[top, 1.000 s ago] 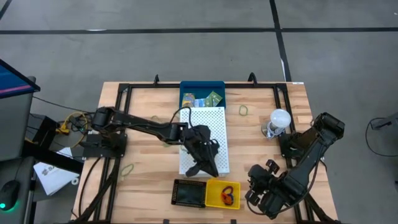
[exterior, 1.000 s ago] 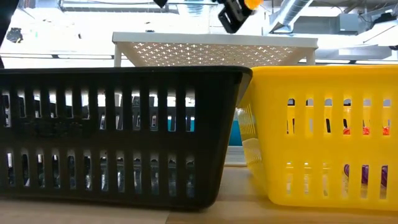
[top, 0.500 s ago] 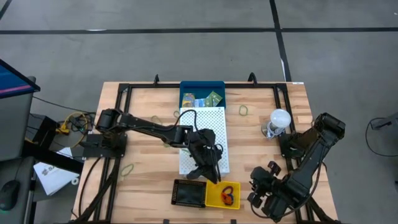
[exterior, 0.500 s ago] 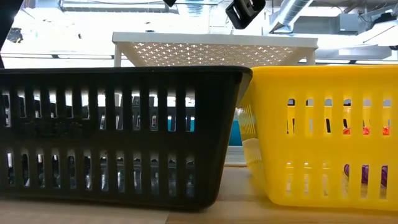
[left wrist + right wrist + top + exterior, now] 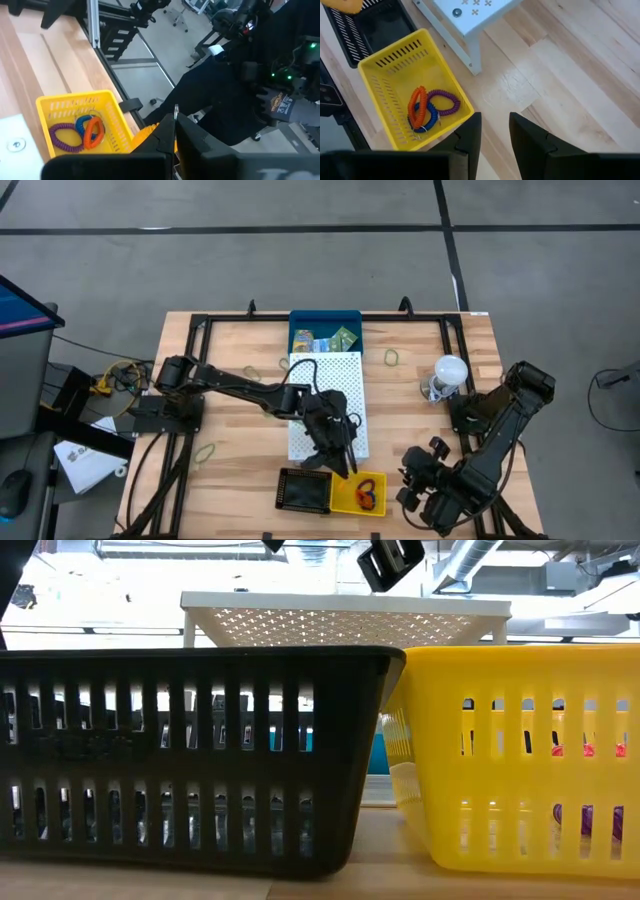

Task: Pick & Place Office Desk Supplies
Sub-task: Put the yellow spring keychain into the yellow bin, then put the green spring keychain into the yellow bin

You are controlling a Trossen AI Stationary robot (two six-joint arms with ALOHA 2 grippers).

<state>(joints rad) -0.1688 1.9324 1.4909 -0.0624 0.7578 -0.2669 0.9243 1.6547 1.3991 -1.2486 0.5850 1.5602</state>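
Grey workshop floor all round, with a light wooden slatted table (image 5: 240, 350) in the middle, carrying a white perforated board (image 5: 330, 385) down its centre and a blue open tray (image 5: 325, 320) of small printed packets (image 5: 345, 338) at its far edge. At the near edge sit a black slotted plastic basket (image 5: 303, 490) and a yellow slotted plastic basket (image 5: 358, 492), touching side by side.

The left gripper (image 5: 343, 463) hangs just above the yellow basket's inner corner, fingers pressed together, and something orange-yellow (image 5: 145, 136) shows right beneath them in its wrist view. My guess is it's the drop-off step, so I'd get fully over the basket's middle before opening, since it's riding close to the wall shared with the black basket.

Inside are orange, blue and purple coiled loops (image 5: 427, 107). Loose green bands (image 5: 392, 358) lie on the wood, mostly left of the white board.

The right gripper (image 5: 425, 485) waits off the near right corner, jaws slightly apart, holding nothing.

Hard to make out: what the orange-yellow thing actually is. The low view only catches a piece of the left gripper's body (image 5: 390, 558).
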